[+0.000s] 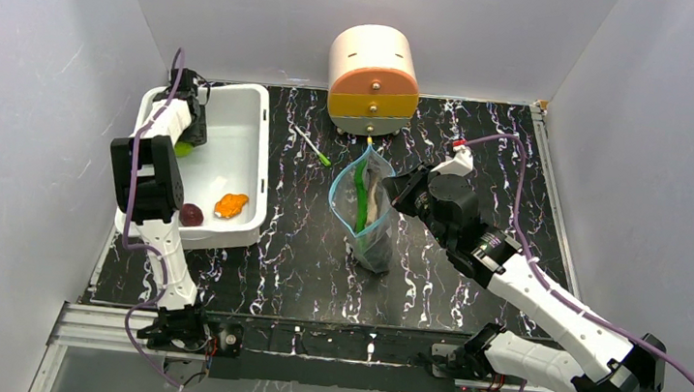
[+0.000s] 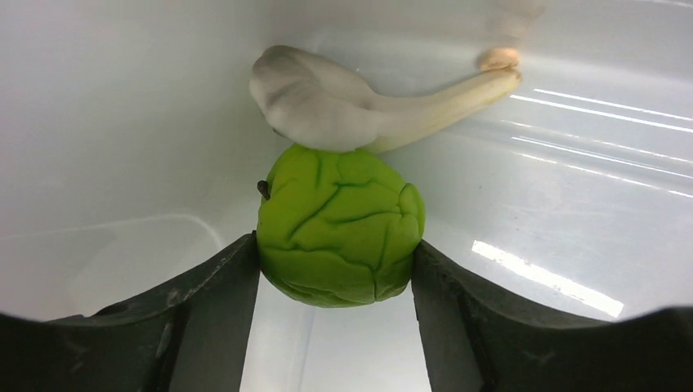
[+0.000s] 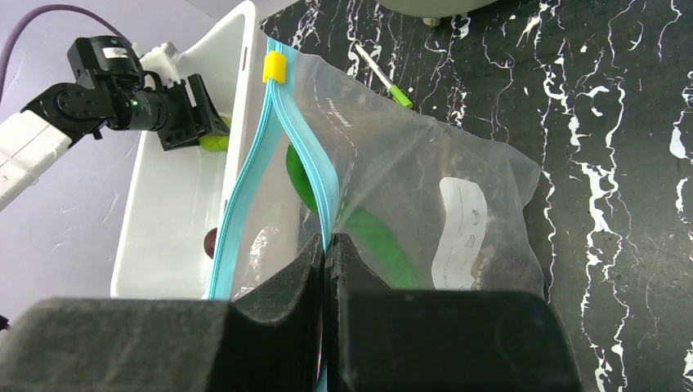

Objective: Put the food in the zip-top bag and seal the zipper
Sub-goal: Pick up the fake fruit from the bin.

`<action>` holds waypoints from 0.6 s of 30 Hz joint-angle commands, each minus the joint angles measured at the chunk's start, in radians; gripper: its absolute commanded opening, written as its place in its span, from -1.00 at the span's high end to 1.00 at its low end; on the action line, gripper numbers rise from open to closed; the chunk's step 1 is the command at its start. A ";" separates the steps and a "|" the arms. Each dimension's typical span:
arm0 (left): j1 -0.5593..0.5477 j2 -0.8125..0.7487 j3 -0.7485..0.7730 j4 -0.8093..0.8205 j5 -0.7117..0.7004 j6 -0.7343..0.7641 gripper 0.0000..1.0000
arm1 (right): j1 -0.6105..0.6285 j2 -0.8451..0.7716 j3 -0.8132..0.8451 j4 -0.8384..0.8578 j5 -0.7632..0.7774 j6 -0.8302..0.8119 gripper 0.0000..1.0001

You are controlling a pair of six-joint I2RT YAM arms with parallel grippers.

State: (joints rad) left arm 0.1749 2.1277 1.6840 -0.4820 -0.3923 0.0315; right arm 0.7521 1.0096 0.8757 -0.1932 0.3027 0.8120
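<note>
Clamped between the two dark fingers of my left end effector [image 2: 335, 249] is one lime-green round fruit [image 2: 339, 229], wrinkled, held down inside the white tub [image 2: 98, 122]. One pale mushroom-shaped piece [image 2: 327, 102] lies touching its far side. Two more pieces of food lie at the near end of the same tub, just beside each other: one dark purple-brown ball [image 1: 191, 215] and one small orange lump [image 1: 231, 205]. One zip-top bag [image 3: 409, 180] stands on the black marbled surface [image 1: 299, 249], right of the tub and apart from it, the tub's wall between the fruit and the bag. Its mouth gapes: the two teal strips of the zipper [image 3: 245, 188] bow apart and meet at one yellow end tab [image 3: 274, 68]. My right end effector [image 3: 325, 249] is pinched closed on one strip. Inside the bag I count one long green pepper [image 3: 372, 237] and one greyish piece [image 1: 378, 201] too dim to name; one white label [image 3: 463, 233] shows on the bag's side. One thin white pen [image 1: 313, 147] with a green tip lies on the surface between the tub and the bag's far end. One round cream drawer unit [image 1: 373, 80] with three drawers stands beyond the bag.
</note>
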 commanded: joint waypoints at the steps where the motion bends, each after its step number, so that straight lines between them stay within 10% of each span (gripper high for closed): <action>1: 0.005 -0.032 0.041 -0.035 0.062 -0.014 -0.11 | 0.001 -0.023 0.054 0.041 0.023 -0.013 1.00; 18: 0.003 -0.280 -0.072 -0.124 0.351 -0.152 0.23 | 0.002 -0.036 0.010 0.067 -0.012 -0.002 1.00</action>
State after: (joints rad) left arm 0.1749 1.9617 1.6470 -0.5606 -0.1696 -0.0696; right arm 0.7521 1.0077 0.8749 -0.1936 0.2966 0.8127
